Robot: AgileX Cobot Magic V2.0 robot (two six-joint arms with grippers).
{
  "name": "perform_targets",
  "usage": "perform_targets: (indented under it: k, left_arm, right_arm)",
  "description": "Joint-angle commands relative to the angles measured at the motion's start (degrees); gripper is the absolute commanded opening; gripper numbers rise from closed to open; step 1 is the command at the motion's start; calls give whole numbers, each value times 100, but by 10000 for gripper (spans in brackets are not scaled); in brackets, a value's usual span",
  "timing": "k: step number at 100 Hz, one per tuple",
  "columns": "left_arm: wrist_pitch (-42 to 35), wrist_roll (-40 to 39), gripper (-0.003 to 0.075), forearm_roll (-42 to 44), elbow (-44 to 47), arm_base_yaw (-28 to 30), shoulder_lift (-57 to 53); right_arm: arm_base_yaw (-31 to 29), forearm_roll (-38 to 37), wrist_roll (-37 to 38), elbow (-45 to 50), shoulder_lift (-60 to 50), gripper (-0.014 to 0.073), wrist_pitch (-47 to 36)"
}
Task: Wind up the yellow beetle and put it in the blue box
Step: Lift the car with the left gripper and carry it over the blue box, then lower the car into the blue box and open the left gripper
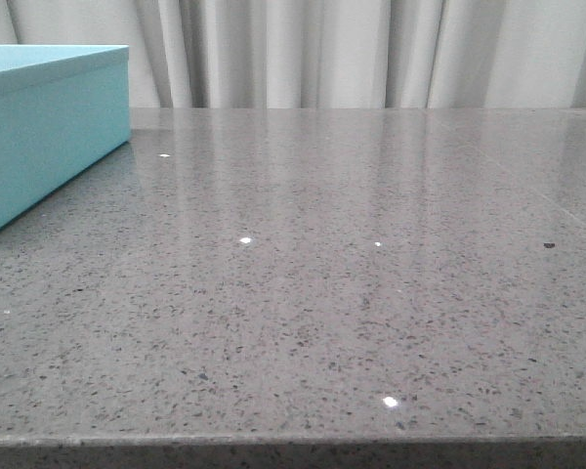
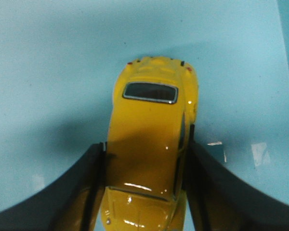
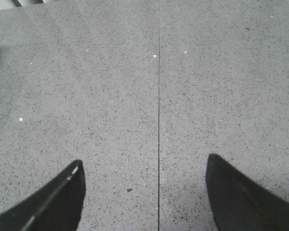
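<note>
In the left wrist view my left gripper (image 2: 147,154) is shut on the yellow beetle (image 2: 151,130). Both black fingers press the car's sides, and its rear window faces the camera. The car is over a flat turquoise surface (image 2: 48,72) of the blue box; I cannot tell whether it touches it. The blue box (image 1: 39,127) stands at the far left of the front view, cut off by the frame edge. My right gripper (image 3: 144,166) is open and empty above bare speckled grey tabletop. Neither arm shows in the front view.
The grey speckled table (image 1: 322,293) stretches across the front view, its front edge along the bottom. A thin seam (image 3: 158,96) runs through the tabletop under my right gripper. White curtains (image 1: 371,49) hang behind the table.
</note>
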Motion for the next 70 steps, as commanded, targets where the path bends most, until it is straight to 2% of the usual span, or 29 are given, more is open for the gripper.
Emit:
perform_targets:
  k: [1,10,20,53,63,70]
  left_arm:
    - [-297,-61,200,-28,-113,15,-251]
    - [-306,-61,311,-28,-113,15,-251]
    - [-306,-61,384,-28,-113,15,-251]
    - [-415,-61,386,-38,-137,15,-415]
    - [-523,-61,384,-38,-137,15,-664]
    - [-718,-61,365,-49,-101,15,-929]
  right_arm:
    - [-10,-17,-76,-125,-39,528,-401]
    - [-10,-17,-76,-125,-39,528,-401]
    - [-10,-17,-76,-125,-39,528,-401]
    - [-10,-17,-84,-125,-39,528,-402]
    - [-10,-17,-308,-125,-70,526,-418]
    - [-10,-17,-470,-88,-140,491,-495]
